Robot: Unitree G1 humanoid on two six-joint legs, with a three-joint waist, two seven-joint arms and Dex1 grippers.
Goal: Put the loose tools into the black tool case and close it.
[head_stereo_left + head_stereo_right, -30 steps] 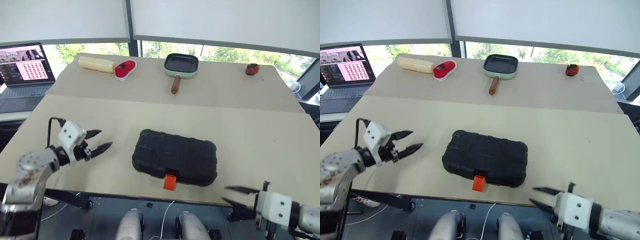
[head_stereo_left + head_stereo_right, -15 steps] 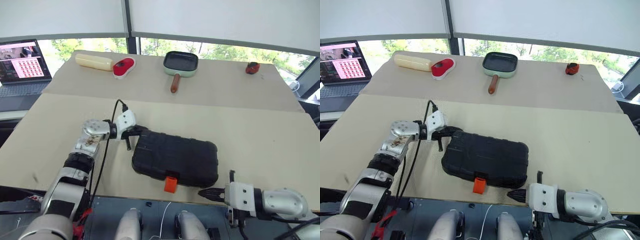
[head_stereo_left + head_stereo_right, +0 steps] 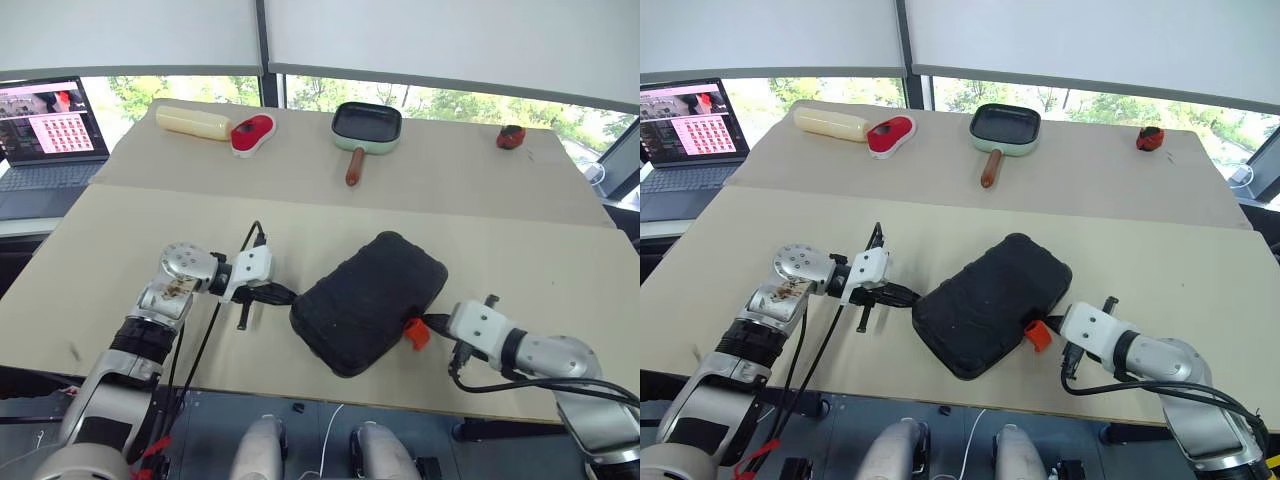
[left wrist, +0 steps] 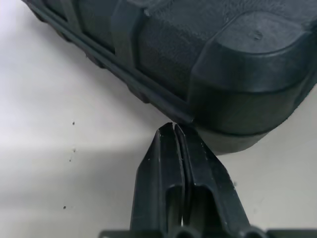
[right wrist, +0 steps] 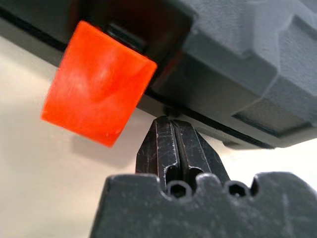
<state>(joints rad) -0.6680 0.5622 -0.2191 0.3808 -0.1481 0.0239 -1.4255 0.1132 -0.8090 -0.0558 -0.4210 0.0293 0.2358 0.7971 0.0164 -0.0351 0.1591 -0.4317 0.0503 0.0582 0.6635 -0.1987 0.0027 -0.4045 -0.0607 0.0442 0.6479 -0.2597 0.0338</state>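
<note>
Tool tips pressed together on both arms, the left tool (image 3: 283,295) and right tool (image 3: 437,322) flank the closed black tool case (image 3: 368,300), lying diagonally between them on the tabletop (image 3: 520,250), right tool beside its orange latch (image 3: 416,333).

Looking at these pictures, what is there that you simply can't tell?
- Black tool case: shut, so the lid hides whatever is inside, in both eye views.
- Orange latch: whether it is fastened, right wrist view.
- Small red thing at the table's far corner: too small to identify.
- Laptop: cut by the left edge.
</note>
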